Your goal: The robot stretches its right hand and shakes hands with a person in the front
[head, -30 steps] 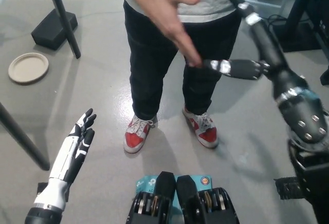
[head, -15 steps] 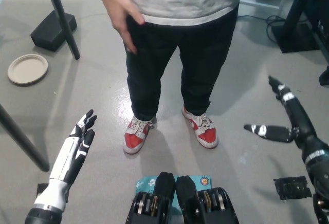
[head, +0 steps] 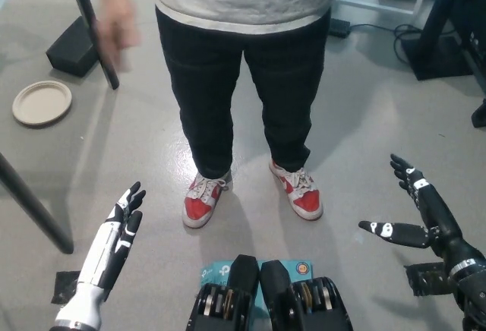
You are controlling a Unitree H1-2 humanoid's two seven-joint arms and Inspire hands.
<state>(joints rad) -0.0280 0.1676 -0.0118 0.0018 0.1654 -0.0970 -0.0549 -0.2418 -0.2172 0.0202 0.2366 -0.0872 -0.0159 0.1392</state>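
Note:
A person (head: 243,58) in a grey shirt, black trousers and red-and-white shoes stands in front of me. The person's hand (head: 115,29) hangs blurred at the side, at the upper left of the head view, far from both of mine. My black right hand (head: 414,213) is low at the right edge, open with its fingers spread and holding nothing. My white left hand (head: 115,236) rests at the lower left, open with its fingers stretched forward.
A round beige plate (head: 42,102) lies on the grey floor at the left. A black stand base (head: 78,42) with a slanted pole (head: 95,31) is at the upper left. Dark equipment (head: 456,23) and cables fill the upper right.
My right arm has dropped from the raised handshake position to low at the right. The person's hand has swung away to the side. The left hand has slid slightly lower in the picture.

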